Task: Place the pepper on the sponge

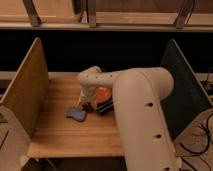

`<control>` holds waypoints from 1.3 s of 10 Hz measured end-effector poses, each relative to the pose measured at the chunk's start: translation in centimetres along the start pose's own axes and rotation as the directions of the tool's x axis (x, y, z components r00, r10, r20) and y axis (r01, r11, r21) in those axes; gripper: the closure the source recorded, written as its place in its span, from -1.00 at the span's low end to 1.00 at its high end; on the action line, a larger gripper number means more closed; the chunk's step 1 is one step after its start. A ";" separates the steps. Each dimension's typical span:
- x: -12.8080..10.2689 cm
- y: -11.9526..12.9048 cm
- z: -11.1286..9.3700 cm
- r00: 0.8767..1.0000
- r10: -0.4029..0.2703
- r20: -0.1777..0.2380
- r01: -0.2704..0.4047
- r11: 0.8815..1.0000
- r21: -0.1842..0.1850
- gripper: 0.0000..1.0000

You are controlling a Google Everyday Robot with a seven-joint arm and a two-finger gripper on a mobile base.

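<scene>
One arm, one camera view. The robot's pale arm (135, 100) reaches from the lower right across the wooden table (65, 137). Its wrist bends downward so that the gripper (88, 102) hangs low, just beside the upper-right edge of the sponge (76, 114). The sponge lies flat, with nothing visible on its top. A small dark-red shape directly beneath the gripper, judged to be the pepper (88, 106), sits at that edge; whether it touches the sponge cannot be told. The gripper is not clamped on the pepper but merely stands open over it. An orange plate (104, 93) and a black block (106, 107) lie close to the right. By judgement, the scene fits a grasp at the pepper. The pepper must finish centred on the sponge and be released low, lest it roll off.
</scene>
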 end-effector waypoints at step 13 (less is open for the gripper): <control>-1.5 0.4 1.7 1.000 0.023 0.010 -0.023 1.000 0.009 -0.30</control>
